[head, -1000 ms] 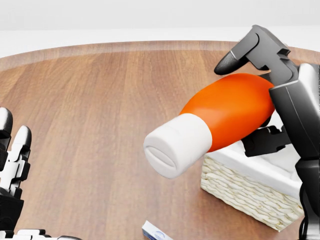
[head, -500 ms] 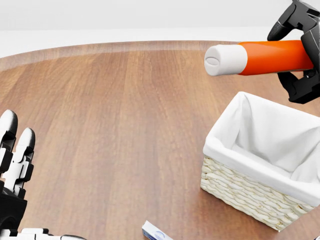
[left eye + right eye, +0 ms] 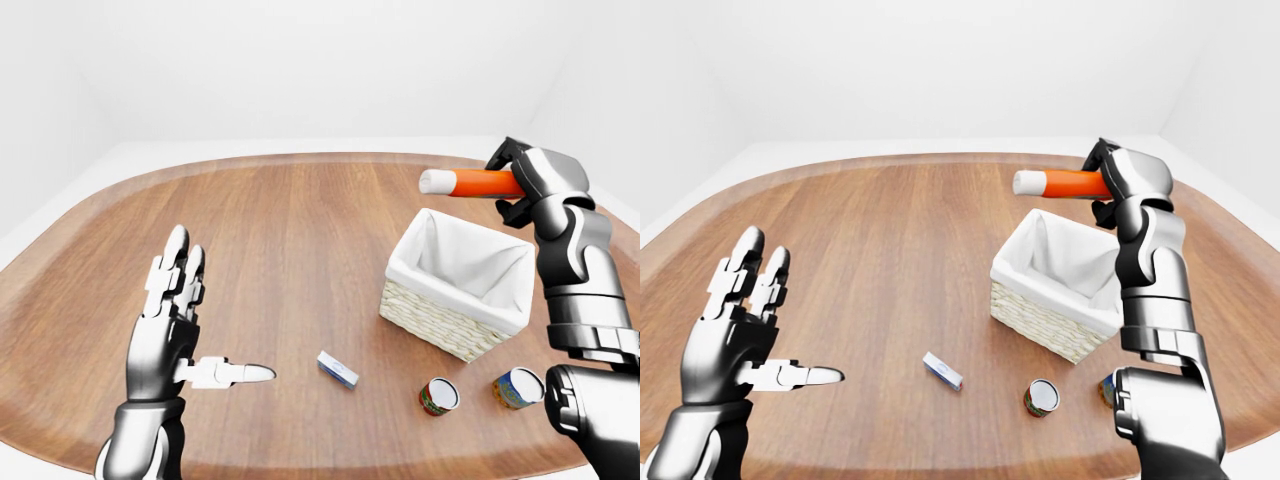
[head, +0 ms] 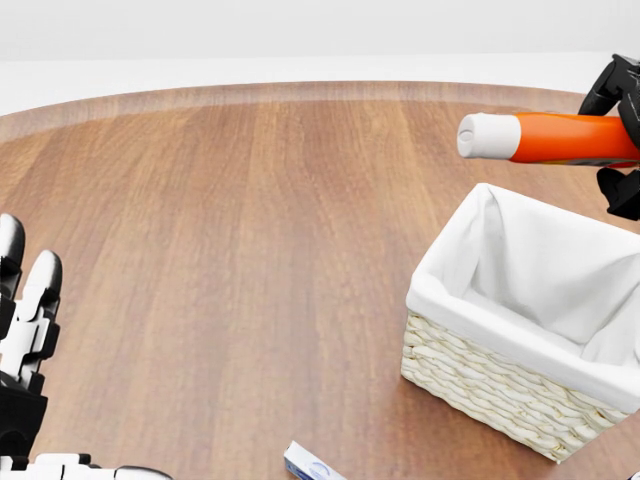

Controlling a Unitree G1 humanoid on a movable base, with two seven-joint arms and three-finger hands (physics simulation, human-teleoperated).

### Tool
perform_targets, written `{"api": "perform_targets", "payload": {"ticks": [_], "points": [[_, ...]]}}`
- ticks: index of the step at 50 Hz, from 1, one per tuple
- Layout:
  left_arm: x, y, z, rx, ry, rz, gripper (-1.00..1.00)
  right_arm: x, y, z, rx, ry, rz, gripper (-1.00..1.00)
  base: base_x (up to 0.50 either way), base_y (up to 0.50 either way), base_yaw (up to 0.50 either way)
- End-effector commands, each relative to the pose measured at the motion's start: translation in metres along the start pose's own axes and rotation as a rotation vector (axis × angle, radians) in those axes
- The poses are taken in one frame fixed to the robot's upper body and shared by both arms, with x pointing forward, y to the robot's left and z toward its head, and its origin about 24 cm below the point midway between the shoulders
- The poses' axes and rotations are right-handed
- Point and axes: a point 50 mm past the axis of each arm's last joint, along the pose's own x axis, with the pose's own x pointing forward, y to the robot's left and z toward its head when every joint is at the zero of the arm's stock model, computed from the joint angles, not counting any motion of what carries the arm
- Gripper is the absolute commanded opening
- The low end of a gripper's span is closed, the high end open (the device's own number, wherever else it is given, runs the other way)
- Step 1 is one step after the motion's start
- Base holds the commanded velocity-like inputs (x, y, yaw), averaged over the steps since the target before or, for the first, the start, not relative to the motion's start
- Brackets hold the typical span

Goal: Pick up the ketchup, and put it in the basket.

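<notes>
The ketchup (image 3: 470, 183) is an orange bottle with a white cap. It lies level in the air, cap pointing left, above the upper right rim of the basket (image 3: 420, 306), a wicker box with a white liner. My right hand (image 3: 522, 180) is shut on the bottle's body. In the head view the bottle (image 4: 560, 138) sits at the right edge above the basket (image 4: 480, 372). My left hand (image 3: 180, 320) is open and empty over the table at the lower left.
A small white and blue box (image 3: 338, 369) lies on the wooden table (image 3: 290, 230) below the basket. Two cans (image 3: 438, 396) (image 3: 517, 388) lie near the table's lower right edge.
My right hand has carried the ketchup up and to the right, away from the camera, and turned it level above the basket. The left hand has barely moved.
</notes>
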Motion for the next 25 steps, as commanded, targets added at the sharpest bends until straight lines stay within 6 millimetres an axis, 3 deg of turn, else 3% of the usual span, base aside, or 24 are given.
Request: {"api": "perform_targets", "payload": {"ticks": [1, 9, 25], "points": [[0.001, 0.001, 0.002, 0.001, -0.009, 0.003, 1.0, 0.008, 0.018, -0.011, -0.062, 0.037, 0.001, -1.0, 0.0, 0.0, 0.0], [0.0, 0.002, 0.004, -0.001, -0.02, 0.002, 1.0, 0.01, 0.045, -0.012, -0.109, 0.032, 0.039, -1.0, 0.0, 0.0, 0.0], [0.0, 0.002, 0.004, 0.001, -0.019, 0.004, 1.0, 0.007, 0.079, -0.014, -0.161, 0.031, 0.09, -1.0, 0.0, 0.0, 0.0]]}}
